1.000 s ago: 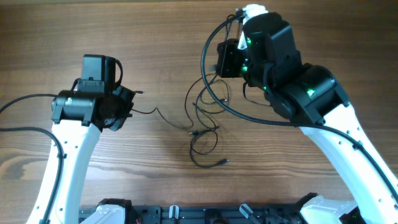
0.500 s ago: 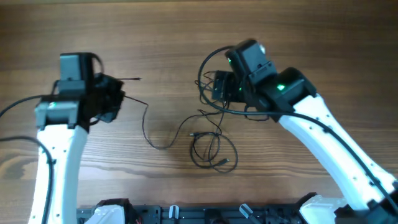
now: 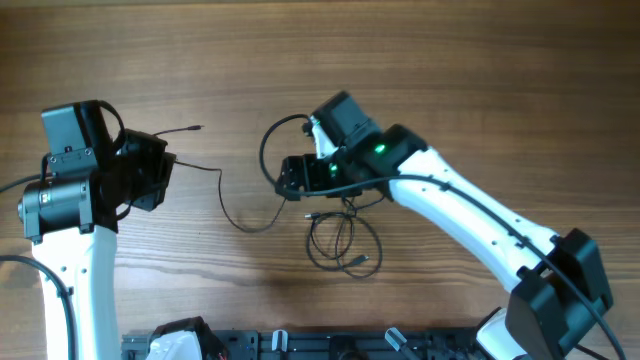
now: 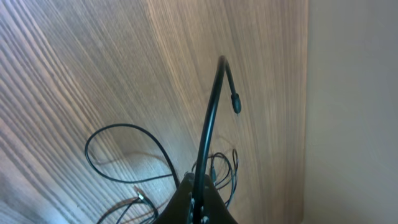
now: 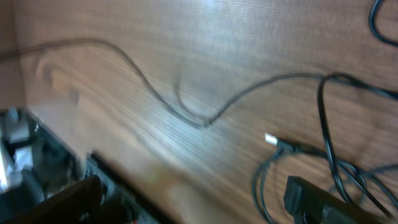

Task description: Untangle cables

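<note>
Wood-grain counter (image 3: pixel 450 60) fills every view; over its left side the left pincer (image 3: pixel 160 168) is clamped on one thin black strand (image 3: pixel 222 195) near its plug end, held away, seemingly to draw that strand out of the knot. The right pincer (image 3: pixel 288 180), jaws spread wide and empty, hovers just beside the cables (image 3: pixel 340 245), whose loose loops and silvery plug (image 5: pixel 270 139) lie mid-counter, likely ready for the next strand.

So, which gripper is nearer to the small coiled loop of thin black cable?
Right. The right gripper hangs open just beyond the coiled loop; the left gripper is far off to the side, shut on a thin cable.
</note>
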Tool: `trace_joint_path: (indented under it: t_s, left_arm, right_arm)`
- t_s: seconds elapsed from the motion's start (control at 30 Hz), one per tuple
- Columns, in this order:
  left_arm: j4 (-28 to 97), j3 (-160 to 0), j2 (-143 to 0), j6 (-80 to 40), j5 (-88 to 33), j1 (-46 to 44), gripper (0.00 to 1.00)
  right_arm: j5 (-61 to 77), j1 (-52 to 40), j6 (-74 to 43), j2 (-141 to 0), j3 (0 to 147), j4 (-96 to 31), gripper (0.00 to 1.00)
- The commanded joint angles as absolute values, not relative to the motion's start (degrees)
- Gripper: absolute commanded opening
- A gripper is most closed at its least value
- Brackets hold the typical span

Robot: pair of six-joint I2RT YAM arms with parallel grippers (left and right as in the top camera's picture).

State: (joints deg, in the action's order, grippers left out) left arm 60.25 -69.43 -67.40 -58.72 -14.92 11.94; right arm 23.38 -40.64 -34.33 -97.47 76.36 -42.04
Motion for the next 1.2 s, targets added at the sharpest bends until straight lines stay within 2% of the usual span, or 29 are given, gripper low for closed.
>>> trace_joint_path:
  t_s: [0.0, 0.07, 0.17, 0.27, 0.37, 0.63, 0.67, 0.73, 0.83, 0.93, 1.07, 1.17]
  left_arm:
    - [60.9, -69.4, -67.5, -57.4, -15.8, 11.6, 0.04]
    - [61.4, -69.4, -67.5, -57.4, -15.8, 11.6, 0.04]
    - [61.8, -69.4, -67.5, -57.2, -15.8, 11.6, 0.04]
    - [62.5, -69.4, -67.4, -57.1, -15.8, 11.6, 0.04]
    - [62.7, -69.4, -67.4, -57.1, -15.8, 11.6, 0.04]
    - [62.7, -69.4, -67.5, -57.1, -15.8, 11.6, 0.04]
    - [62.8, -69.4, -67.5, -57.1, -15.8, 11.6, 0.04]
    - [62.9, -69.4, -67.5, -56.4, -15.8, 11.6, 0.04]
    - [62.9, -69.4, -67.5, -55.7, -15.6, 11.6, 0.04]
    - [63.0, -69.4, -67.5, -55.7, -14.2, 11.6, 0.04]
    - [63.5, -69.4, -67.5, -55.7, -13.5, 11.6, 0.05]
    - [63.8, -69.4, -67.5, -55.7, -13.4, 11.6, 0.13]
  right_arm:
    - [14.5, -44.0, -42.9, -99.3, 75.2, -38.5, 0.92]
    - [13.6, -44.7, -46.9, -102.6, 75.2, -36.5, 0.91]
    - [20.0, -44.8, -50.9, -109.1, 75.2, -29.8, 0.9]
    - [18.6, -44.8, -55.9, -112.1, 75.2, -26.3, 0.9]
    - [10.0, -44.9, -61.4, -112.3, 75.2, -29.7, 0.81]
    - [7.1, -48.5, -69.2, -116.8, 75.2, -28.8, 0.81]
    - [7.0, -48.3, -69.0, -117.0, 75.2, -28.7, 0.73]
    - [6.9, -47.4, -67.6, -116.8, 75.2, -27.9, 0.43]
    - [6.8, -46.2, -64.3, -115.6, 76.1, -28.2, 0.04]
    - [5.0, -44.8, -57.7, -108.9, 79.0, -28.8, 0.04]
    - [-4.4, -44.7, -47.6, -90.6, 83.7, -29.2, 0.04]
    - [-9.5, -44.7, -44.3, -79.5, 84.5, -25.8, 0.04]
